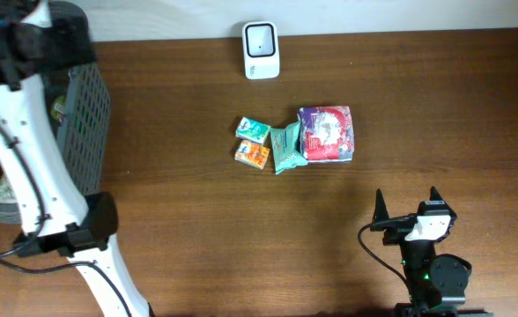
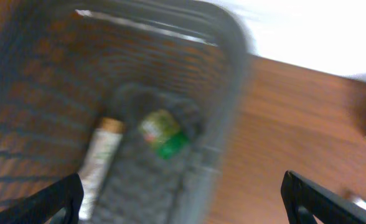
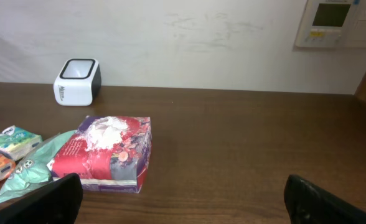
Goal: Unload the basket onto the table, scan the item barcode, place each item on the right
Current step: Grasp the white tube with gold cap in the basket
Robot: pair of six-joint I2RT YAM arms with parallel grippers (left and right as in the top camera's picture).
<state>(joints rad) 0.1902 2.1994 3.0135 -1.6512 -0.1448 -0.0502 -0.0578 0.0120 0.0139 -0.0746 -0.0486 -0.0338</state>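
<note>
The white barcode scanner (image 1: 261, 50) stands at the table's back edge and also shows in the right wrist view (image 3: 77, 81). In front of it lie several items: a purple and red pack (image 1: 328, 134) (image 3: 105, 152), a green pouch (image 1: 285, 147), a small green packet (image 1: 253, 130) and an orange one (image 1: 252, 155). My left gripper (image 2: 183, 205) hangs open over the grey mesh basket (image 2: 233, 74), holding nothing. Below it in the basket lie a green-labelled item (image 2: 164, 134) and a silvery one (image 2: 99, 165). My right gripper (image 1: 406, 207) (image 3: 183, 202) is open and empty, near the front edge, well short of the pack.
The basket (image 1: 87, 123) sits at the table's left edge under the white left arm (image 1: 21, 167). A wall panel (image 3: 332, 22) hangs on the wall behind the table. Bare wood lies between the right gripper and the items.
</note>
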